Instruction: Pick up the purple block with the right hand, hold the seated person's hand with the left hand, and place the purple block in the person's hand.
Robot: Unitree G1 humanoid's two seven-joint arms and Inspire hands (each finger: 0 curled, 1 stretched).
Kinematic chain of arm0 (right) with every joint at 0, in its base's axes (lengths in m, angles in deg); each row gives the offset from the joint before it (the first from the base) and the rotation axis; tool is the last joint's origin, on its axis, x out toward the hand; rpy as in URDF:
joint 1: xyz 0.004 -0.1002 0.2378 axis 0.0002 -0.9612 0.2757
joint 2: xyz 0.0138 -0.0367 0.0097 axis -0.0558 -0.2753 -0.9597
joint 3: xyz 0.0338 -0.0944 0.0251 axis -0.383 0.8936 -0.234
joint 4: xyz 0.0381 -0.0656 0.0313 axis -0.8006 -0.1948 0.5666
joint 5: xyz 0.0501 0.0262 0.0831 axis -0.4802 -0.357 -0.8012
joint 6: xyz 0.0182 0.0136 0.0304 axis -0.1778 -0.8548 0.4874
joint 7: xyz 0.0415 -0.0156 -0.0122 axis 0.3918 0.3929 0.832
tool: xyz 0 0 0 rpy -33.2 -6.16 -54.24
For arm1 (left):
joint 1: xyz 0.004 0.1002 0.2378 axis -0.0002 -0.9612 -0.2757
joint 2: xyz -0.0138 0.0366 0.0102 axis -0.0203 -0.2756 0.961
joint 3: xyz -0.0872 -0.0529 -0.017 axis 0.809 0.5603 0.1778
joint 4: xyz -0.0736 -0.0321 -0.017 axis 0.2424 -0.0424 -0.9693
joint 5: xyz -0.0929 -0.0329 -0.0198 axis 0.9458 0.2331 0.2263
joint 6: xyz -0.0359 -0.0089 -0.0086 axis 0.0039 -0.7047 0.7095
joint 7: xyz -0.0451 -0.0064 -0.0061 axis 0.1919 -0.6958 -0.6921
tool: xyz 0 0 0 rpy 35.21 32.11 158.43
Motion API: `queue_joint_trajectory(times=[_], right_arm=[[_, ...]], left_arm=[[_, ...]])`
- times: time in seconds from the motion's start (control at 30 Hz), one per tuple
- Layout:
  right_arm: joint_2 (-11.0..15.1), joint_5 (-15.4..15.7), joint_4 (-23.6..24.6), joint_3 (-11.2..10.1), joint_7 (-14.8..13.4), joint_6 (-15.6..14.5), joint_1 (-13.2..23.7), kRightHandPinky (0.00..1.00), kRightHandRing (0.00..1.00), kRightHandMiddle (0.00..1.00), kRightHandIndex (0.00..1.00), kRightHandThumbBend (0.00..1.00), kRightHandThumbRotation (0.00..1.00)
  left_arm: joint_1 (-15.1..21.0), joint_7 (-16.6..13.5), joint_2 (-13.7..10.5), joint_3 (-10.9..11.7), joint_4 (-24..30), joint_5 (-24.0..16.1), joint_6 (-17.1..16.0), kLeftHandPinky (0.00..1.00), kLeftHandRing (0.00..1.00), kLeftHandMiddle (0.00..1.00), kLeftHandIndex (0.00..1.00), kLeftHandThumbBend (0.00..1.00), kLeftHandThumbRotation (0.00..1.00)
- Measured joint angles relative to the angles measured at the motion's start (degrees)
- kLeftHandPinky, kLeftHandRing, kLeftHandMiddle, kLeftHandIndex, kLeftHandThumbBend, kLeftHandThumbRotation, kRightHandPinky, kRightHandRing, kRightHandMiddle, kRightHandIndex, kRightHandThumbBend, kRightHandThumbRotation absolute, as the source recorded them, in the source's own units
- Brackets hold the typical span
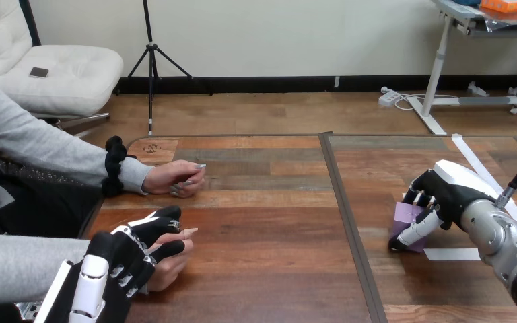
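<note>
Wooden table [262, 222]: purple block [407, 214] under grasp at the right side, the person's hand at the view's lower left [174, 268] not held.

The fingers [417, 230] of the right hand [447, 188] curl round the purple block, which appears to rest on the table beside a white tape strip [452, 254]; the silver forearm enters from the lower right. The left hand [131, 252] is open over the person's hand at the view's lower left. The person's hand at the view's upper left [175, 179] lies closed on the table, apart from both. Step in hand: the pick-up. The next move probably calls for lifting the block clear and carrying it left to the lower-left hand. Whether that palm lies open to receive it cannot be told.
</note>
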Motion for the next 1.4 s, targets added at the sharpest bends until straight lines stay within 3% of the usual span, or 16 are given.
queue_joint_trajectory(times=[0.13,0.4,0.53,0.7,0.87,1.13,1.4], right_arm=[[0.3,0.1,0.1,0.0,-0.2,1.6,0.0,0.36,0.42,0.47,0.46,0.86,0.0],[1.3,-0.2,0.6,-0.1,-0.3,4.9,0.0,0.36,0.42,0.46,0.46,0.85,0.0],[1.8,-0.4,1.0,-0.2,-0.4,6.0,0.0,0.36,0.42,0.46,0.47,0.84,0.0],[2.0,-0.7,1.5,-0.5,-0.4,6.6,0.0,0.36,0.42,0.46,0.47,0.83,0.0],[2.0,-1.4,1.5,-0.8,-0.4,7.0,0.0,0.35,0.41,0.45,0.46,0.84,0.0],[2.1,-2.0,1.7,-1.4,0.0,8.4,0.0,0.36,0.42,0.46,0.46,0.84,0.0],[2.6,-2.1,1.7,-1.4,-0.1,8.8,-0.2,0.36,0.41,0.45,0.45,0.85,0.0]], left_arm=[[0.0,-0.2,0.0,0.2,0.0,-0.6,-0.3,0.75,0.84,0.8,0.63,0.46,0.95],[0.2,-3.2,0.2,0.7,-0.2,-6.5,-3.9,0.57,0.7,0.69,0.6,0.48,0.67],[0.6,-4.1,0.2,1.6,-0.3,-8.4,-6.0,0.53,0.68,0.68,0.61,0.55,0.59],[1.9,-5.4,-0.2,3.0,-0.7,-11.8,-9.0,0.51,0.67,0.67,0.63,0.61,0.59],[3.7,-6.2,-1.3,4.9,-1.5,-15.6,-12.5,0.51,0.67,0.7,0.67,0.81,0.63],[5.3,-6.3,-5.0,7.0,-0.5,-16.2,-11.4,0.56,0.73,0.76,0.73,0.97,0.57],[4.7,-6.3,-8.6,9.6,3.8,-17.5,-6.6,0.62,0.78,0.8,0.76,1.0,0.52]])
